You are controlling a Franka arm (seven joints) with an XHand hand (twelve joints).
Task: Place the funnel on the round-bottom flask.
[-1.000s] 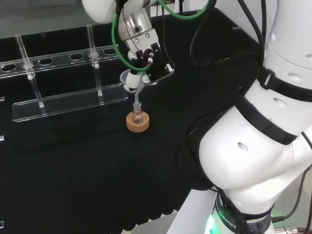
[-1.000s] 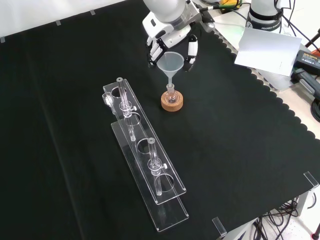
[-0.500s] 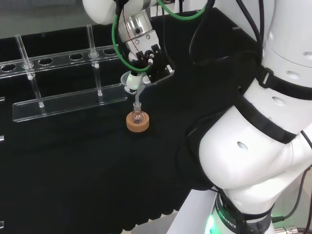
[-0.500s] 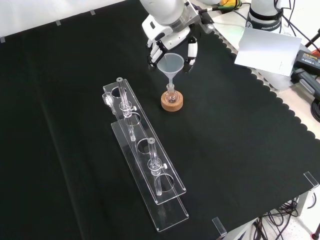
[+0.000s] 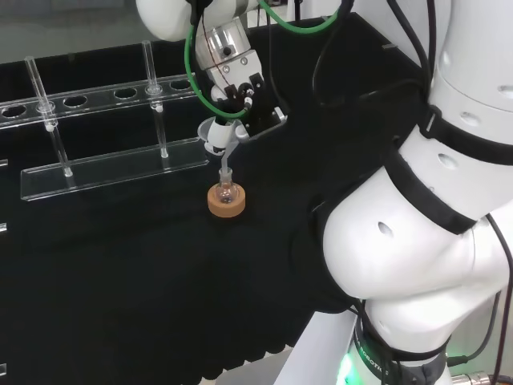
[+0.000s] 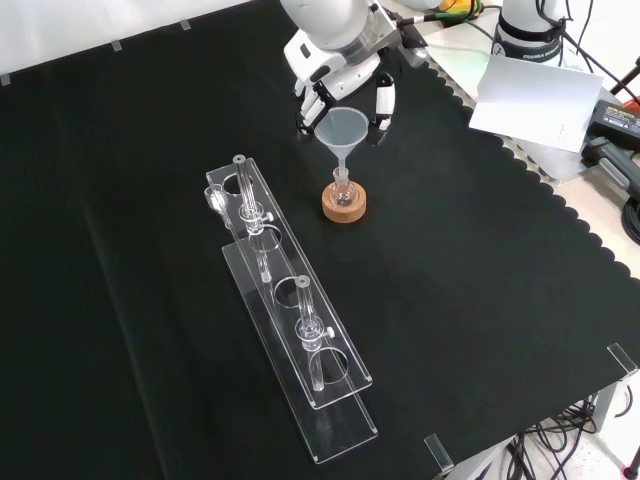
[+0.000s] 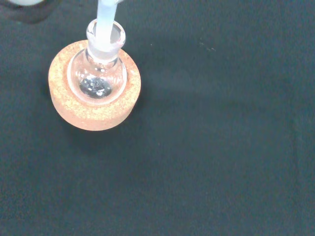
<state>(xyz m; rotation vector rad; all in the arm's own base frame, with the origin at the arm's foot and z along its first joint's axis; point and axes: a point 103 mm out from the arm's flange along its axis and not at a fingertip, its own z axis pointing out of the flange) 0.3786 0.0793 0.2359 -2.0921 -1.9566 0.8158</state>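
I see the hand [image 6: 345,85] grasping the funnel [image 6: 342,131] by its cone, fingers curled around the rim. Its stem sits in the neck of the round-bottom flask [image 6: 343,188], which rests on a cork ring [image 6: 344,206] beside the clear rack [image 6: 290,330], toward the cloth's far edge in the front view.

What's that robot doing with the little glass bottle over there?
The robot arm's hand is holding a clear funnel over a small round-bottom flask that sits on a cork ring on the black cloth. The funnel's stem is at the mouth of the flask's neck, and the wrist view shows it entering. The fingers are curled around the funnel's cone. A clear test tube rack with glass tubes stands nearby, untouched.
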